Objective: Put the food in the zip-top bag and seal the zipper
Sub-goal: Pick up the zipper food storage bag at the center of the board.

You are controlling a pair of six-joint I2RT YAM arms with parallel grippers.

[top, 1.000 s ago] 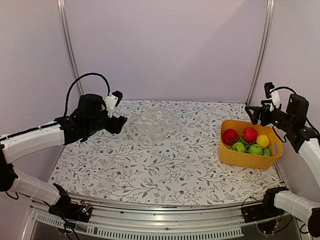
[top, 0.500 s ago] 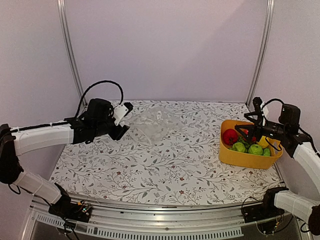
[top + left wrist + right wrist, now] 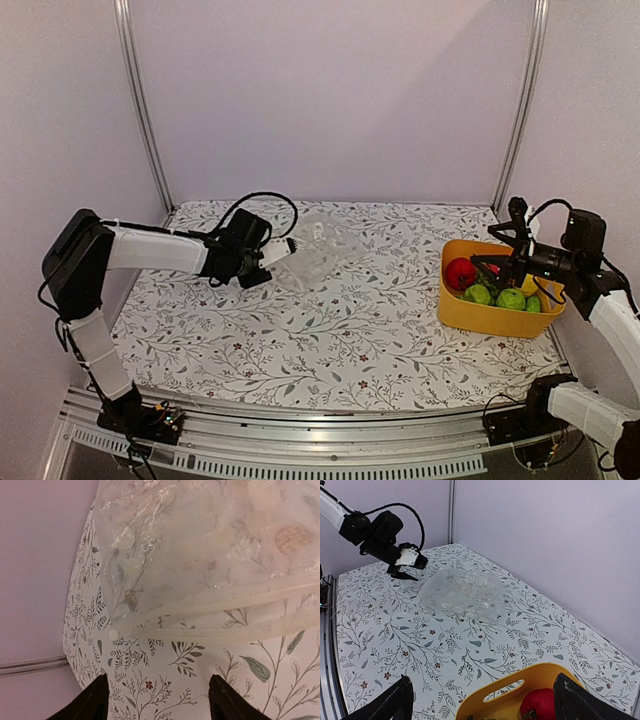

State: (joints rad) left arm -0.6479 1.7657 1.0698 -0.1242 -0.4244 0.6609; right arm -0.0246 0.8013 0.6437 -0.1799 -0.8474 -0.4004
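One left gripper (image 3: pixel 159 678) is seen low over the floral tablecloth (image 3: pixel 330 330), at the left edge of the one zip-top bag (image 3: pixel 318 246). Its two fingers are spread wide and nothing is held between them. In the left wrist view, bare cloth is seen between the fingertips and the bag. The bag is found at the back middle of the table, lying crumpled and clear, with the cloth's pattern showing through it. Along the rim that faces the left gripper, a pale double strip, the zipper (image 3: pixel 240 629), is seen. Whether it is pressed shut cannot be told. No food can be made out inside the bag.

Well apart from the bag, at the right of the table, one yellow tub (image 3: pixel 490 318) is placed, and the food is kept in it. One red ball (image 3: pixel 460 272) and three green pieces (image 3: pixel 511 298) can be counted in the top view. A second red patch is seen behind the right arm's fingers, and the rest of the tub's contents are partly blocked by them.

One right gripper (image 3: pixel 481 680) is held well above the tub. It is opened wide, and nothing is gripped by it. The red ball is seen below it, near its right finger.
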